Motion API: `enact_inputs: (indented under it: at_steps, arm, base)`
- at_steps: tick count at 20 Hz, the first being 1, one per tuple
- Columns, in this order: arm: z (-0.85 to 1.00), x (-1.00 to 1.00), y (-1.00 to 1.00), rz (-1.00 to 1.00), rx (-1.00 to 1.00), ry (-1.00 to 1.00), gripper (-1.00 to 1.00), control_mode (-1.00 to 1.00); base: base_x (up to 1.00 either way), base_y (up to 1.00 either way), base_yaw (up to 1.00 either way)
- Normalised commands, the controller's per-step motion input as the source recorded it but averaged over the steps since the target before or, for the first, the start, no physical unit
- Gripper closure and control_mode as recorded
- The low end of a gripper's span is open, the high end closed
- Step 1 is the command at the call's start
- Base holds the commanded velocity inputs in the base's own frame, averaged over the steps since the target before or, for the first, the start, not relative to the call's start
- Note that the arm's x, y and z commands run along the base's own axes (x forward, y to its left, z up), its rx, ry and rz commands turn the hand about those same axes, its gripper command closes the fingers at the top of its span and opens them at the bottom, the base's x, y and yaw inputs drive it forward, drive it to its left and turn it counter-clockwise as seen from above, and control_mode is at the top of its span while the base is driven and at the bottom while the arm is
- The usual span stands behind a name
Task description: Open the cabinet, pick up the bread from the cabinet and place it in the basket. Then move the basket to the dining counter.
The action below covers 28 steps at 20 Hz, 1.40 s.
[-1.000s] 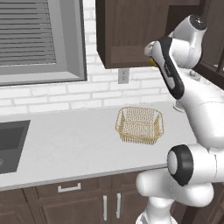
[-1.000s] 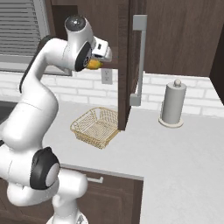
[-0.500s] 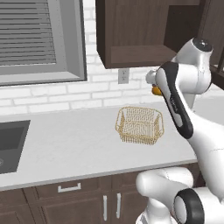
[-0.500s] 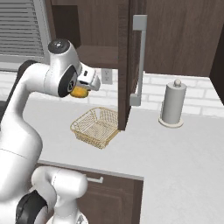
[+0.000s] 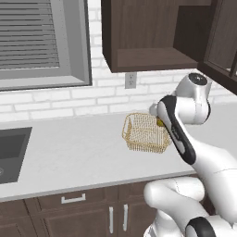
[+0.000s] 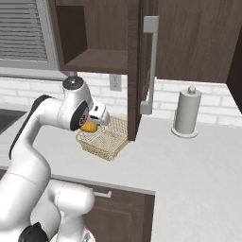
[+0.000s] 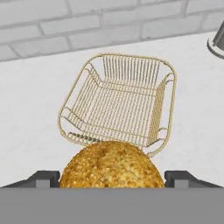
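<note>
Golden-orange and pebbled on its surface, the small round bread bun sits between the dark fingertips of the white arm's two-finger gripper, whose jaws are spread wide and clamp the bun on both sides. The bun hangs in the air just above the near rim of the rectangular golden-tan wire-mesh basket, not yet inside it. That basket, with flared sides and a rounded rim, has thin ribs through which the pale speckled worktop beneath it shows. Above the basket the dark brown wooden wall cabinet stands open, its door with the long silver bar handle swung out edge-on. Behind the basket runs a white brick wall; well to the basket's right stands a grey paper-towel roll on a round base.
</note>
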Motion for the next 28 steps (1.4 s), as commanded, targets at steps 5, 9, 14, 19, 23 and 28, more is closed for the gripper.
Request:
enact_inputs:
  at_steps: [5, 9, 14, 19, 23, 28]
  arm:
    - [-0.89, 0.75, 0.00, 0.00, -0.02, 0.11, 1.00, -1.00]
    - [-0.61, 0.87, 0.00, 0.00, 0.00, 0.09, 1.00, -1.00]
    - [-0.40, 0.83, -0.13, 0.00, 0.00, 0.08, 1.00, -1.00]
    - [-0.41, 0.50, -0.14, 0.00, 0.00, 0.09, 1.00, -1.00]
    - [-0.41, 0.48, -0.01, 0.00, 0.00, 0.04, 1.00, -1.00]
    - [-0.44, 0.46, 0.00, 0.00, 0.00, 0.03, 1.00, -1.00]
  base:
    - [0.00, 0.00, 0.00]
    - [0.00, 0.00, 0.00]
    - [0.00, 0.00, 0.00]
    - [0.00, 0.00, 0.00]
    - [0.00, 0.00, 0.00]
    - [0.00, 0.00, 0.00]
